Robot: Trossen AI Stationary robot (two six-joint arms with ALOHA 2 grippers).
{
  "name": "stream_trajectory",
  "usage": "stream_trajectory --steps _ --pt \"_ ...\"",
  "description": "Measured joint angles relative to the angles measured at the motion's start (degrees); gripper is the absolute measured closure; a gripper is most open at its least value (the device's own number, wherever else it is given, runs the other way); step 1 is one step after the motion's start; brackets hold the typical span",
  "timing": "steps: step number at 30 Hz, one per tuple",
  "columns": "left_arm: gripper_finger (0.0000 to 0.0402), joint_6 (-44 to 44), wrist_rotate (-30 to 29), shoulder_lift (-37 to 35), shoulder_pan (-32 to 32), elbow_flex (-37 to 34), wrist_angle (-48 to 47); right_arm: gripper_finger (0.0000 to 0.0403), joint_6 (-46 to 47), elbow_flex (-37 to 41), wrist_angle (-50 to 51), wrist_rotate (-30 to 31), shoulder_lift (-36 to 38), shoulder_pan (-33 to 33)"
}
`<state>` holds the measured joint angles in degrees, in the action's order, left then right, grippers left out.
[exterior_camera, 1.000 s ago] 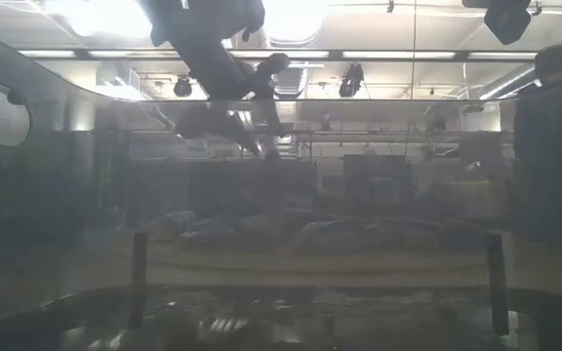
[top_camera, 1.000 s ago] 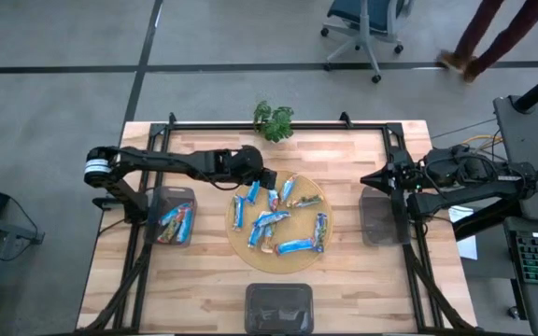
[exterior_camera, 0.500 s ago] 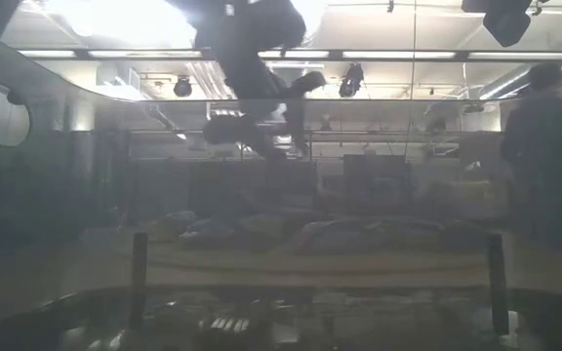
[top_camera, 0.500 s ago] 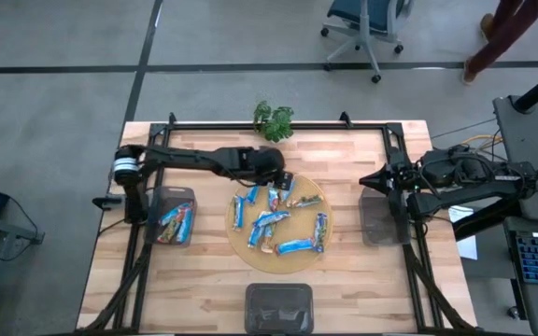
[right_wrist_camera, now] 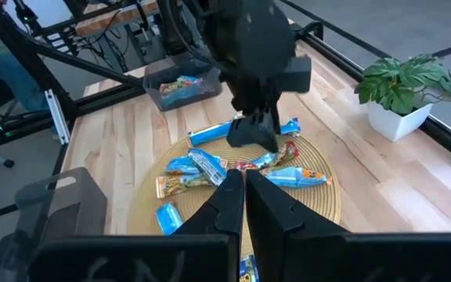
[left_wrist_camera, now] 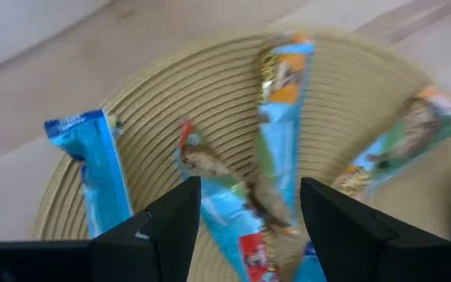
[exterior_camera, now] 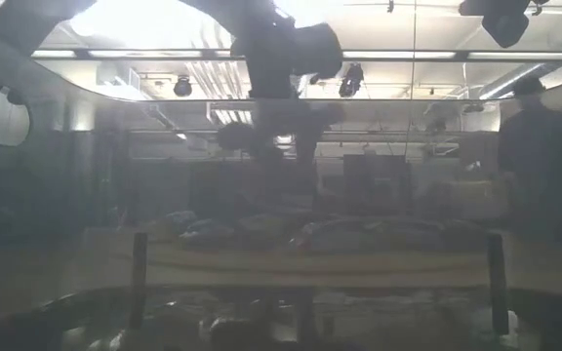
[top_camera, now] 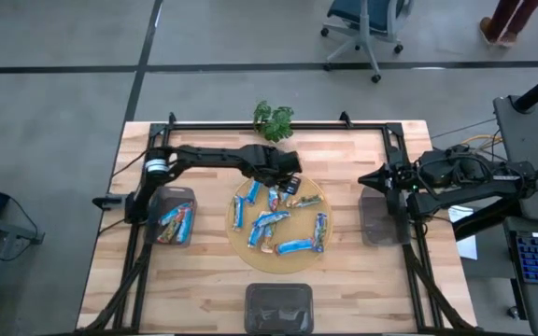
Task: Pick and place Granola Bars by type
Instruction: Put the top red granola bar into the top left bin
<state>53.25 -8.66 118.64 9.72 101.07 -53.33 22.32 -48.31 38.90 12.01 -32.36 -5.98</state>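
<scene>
Several granola bars, mostly blue wrappers with orange, red or green marks, lie flat on a round woven plate. My left gripper hangs open above the plate's far part. In the left wrist view it stands over a blue-and-red bar and an orange-and-blue bar, touching neither. More bars lie in the left bin. My right gripper waits shut at the table's right side, its fingers closed together.
A grey bin stands right of the plate and another at the near edge. A small potted plant sits at the far edge. Bare wood lies around the plate. A person stands in the room behind.
My left gripper has travelled toward the table's right, from the plate's far-left rim to above the plate's far part. The bars have stayed where they were.
</scene>
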Motion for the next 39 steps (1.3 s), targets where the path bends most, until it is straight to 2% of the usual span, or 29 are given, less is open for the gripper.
stream_trajectory --steps 9,16,31,39 --pt "0.02 4.32 -0.25 1.33 0.07 -0.08 -1.27 0.0394 -0.45 0.0 0.01 0.04 -0.02 0.01" --pt "0.02 6.86 -4.1 1.34 0.55 -0.1 -1.17 0.0394 -1.24 0.0 0.02 0.14 -0.02 0.0" --pt "0.02 9.66 -2.97 1.37 2.19 -0.24 -0.43 0.0394 -1.81 0.0 -0.05 0.13 -0.02 0.01" --pt "0.0207 9.94 -1.17 4.04 1.76 -0.27 -0.09 0.0394 -2.22 0.0 -0.11 0.11 -0.02 0.01"
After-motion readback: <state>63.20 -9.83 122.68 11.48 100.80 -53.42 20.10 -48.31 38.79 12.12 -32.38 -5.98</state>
